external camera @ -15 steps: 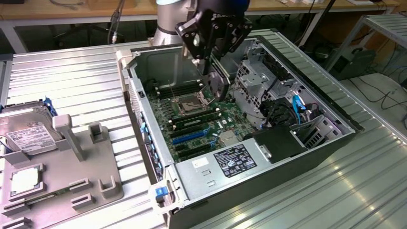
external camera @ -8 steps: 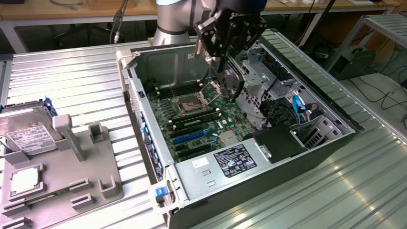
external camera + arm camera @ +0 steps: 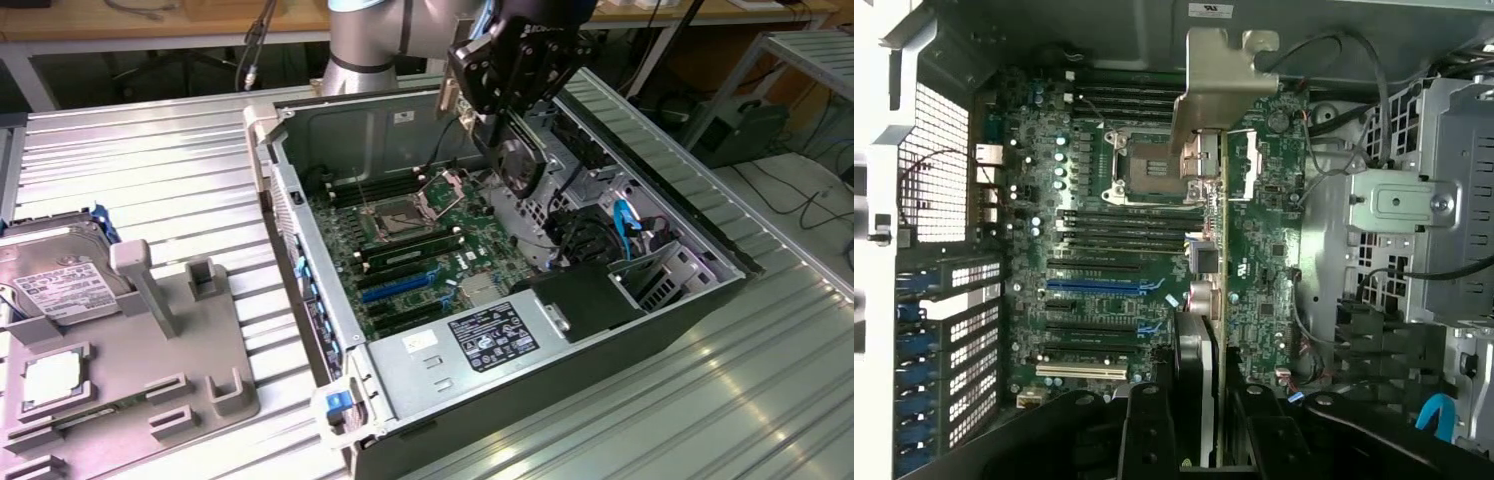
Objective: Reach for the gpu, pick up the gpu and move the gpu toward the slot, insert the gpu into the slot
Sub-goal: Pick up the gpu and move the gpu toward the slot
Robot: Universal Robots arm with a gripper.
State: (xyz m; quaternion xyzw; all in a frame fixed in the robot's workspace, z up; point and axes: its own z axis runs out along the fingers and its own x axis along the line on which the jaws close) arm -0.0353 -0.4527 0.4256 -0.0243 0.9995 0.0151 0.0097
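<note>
Silver-grey cylindrical arm (image 3: 367, 40), dark joint ring; black boxy claw (image 3: 505, 118), matte black fingers (image 3: 1146, 432).

An open computer case (image 3: 358, 125) is lying on the ribbed metal tabletop (image 3: 147, 170), showing its motherboard (image 3: 470, 238) and power supply (image 3: 497, 335). A hard drive (image 3: 54, 272) and a processor chip (image 3: 51, 376) are sitting on a gray tray (image 3: 134, 400) at the exterior view's left.

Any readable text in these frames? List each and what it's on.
Gripper top: "ROBOTIQ", partly legible.
Power supply label: white print on black, too small to read.
Hard drive label: print too small to read.
White case sticker: dark print, too small to read.
</note>
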